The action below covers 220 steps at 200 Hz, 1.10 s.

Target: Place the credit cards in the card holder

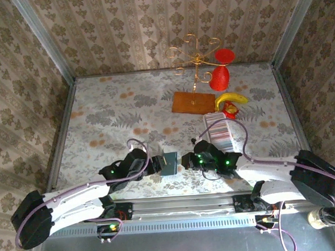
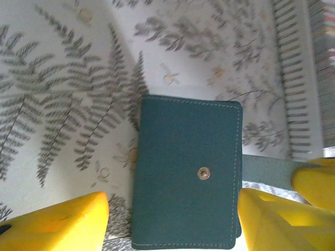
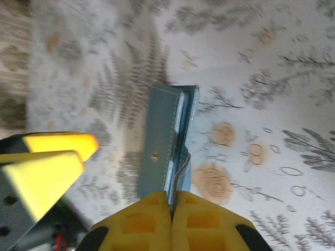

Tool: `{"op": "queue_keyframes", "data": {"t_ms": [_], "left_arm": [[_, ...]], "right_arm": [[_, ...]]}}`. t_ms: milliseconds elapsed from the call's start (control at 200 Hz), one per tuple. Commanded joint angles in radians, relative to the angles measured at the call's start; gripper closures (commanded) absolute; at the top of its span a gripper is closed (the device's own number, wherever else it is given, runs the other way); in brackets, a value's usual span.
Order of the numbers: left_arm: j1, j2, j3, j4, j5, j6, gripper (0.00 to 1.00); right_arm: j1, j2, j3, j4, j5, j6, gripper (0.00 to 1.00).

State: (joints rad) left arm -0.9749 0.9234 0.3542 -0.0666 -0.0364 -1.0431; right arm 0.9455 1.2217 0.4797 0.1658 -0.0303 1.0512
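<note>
Floral cloth covers the table (image 1: 99, 118), with patterned paper on the walls around it. We find the card holder (image 1: 170, 163) held folded in the air at the middle of the near edge. Our left hand (image 2: 172, 217) hangs spread over it, a finger on either side, gripping nothing. Our right hand (image 3: 170, 201) is pinched tight on the holder's end. A pale sliver between the panels looks to us like a credit card (image 3: 179, 130) tucked in. We judge the task partly done; the tray (image 1: 219, 129) toward the right edge seems to hold more.

Between jaws of left gripper (image 2: 172, 204): card holder (image 2: 186, 157) fills the gap.
Ahead of those jaws: bare table (image 2: 68, 47), free.
Right of those jaws: right gripper (image 3: 171, 198), close.
</note>
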Motion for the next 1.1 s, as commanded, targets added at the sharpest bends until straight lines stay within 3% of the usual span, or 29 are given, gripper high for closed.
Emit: {"op": "queue_keyframes", "data": {"t_ms": [0, 290, 695, 995, 1095], "left_arm": [[0.001, -0.001, 0.034, 0.006, -0.01, 0.023, 0.31], [0.002, 0.108, 0.096, 0.09, 0.071, 0.037, 0.23], [0.007, 0.189, 0.137, 0.027, 0.031, 0.069, 0.17], [0.025, 0.218, 0.127, 0.025, 0.03, 0.076, 0.37], [0.049, 0.21, 0.102, 0.041, 0.047, 0.048, 0.52]], "right_arm": [[0.006, -0.058, 0.008, -0.032, 0.023, -0.01, 1.0], [0.01, -0.062, 0.051, -0.034, -0.006, -0.028, 1.0], [0.01, -0.066, 0.069, -0.061, 0.012, -0.034, 1.0], [0.01, -0.068, 0.066, -0.092, 0.031, -0.039, 1.0], [0.009, -0.073, 0.073, -0.15, 0.062, -0.05, 1.0]]}}
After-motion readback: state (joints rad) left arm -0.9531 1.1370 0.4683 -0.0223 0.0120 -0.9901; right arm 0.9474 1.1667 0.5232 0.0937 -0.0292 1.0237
